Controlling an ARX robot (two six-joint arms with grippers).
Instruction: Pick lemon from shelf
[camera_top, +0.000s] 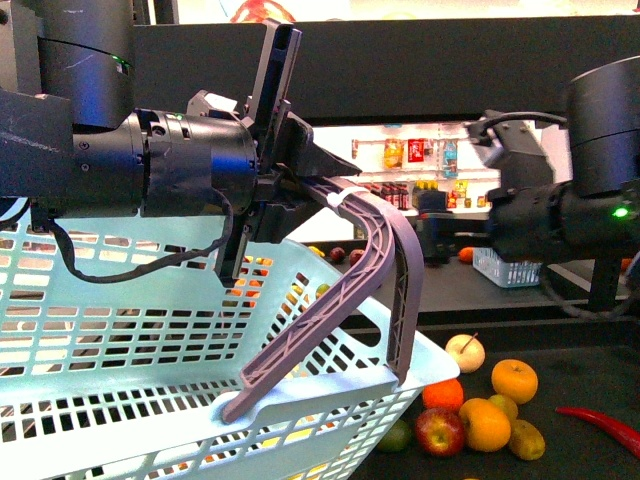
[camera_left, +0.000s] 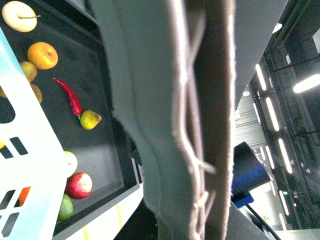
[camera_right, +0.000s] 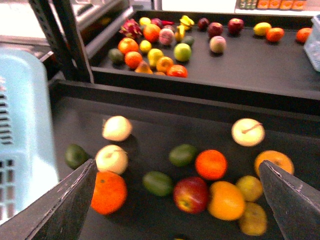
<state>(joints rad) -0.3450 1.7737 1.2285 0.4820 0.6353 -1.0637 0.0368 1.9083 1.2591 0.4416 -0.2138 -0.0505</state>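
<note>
Two black tray decks noted on the shelf, a dark rack with perforated uprights: the near deck lies under my right fingers, and the far deck lies beyond my fingertips, past a raised lip. Room behind: bright white store shelves with bottles and packets, and strip lights overhead. My right gripper is spread wide above the near deck, not touching any fruit. The lemon, as I read it, is the small yellow fruit on the near deck, just showing at the bottom edge of my right wrist view, between my fingers. It lies apart, nearer the front of the deck than the oranges and the red apple; blur leaves the identification uncertain. Between my fingers: a red apple, another orange and green fruits; pale apples lie nearer the basket-side finger. A red chilli lies well off to the outer side. The far deck carries a dense cluster of mixed fruit and a small blue crate at its edge. My left gripper is clamped on the mauve handle of the pale blue basket, which hangs below my fingers. I cannot tell its contents; only colours show through the slots.
</note>
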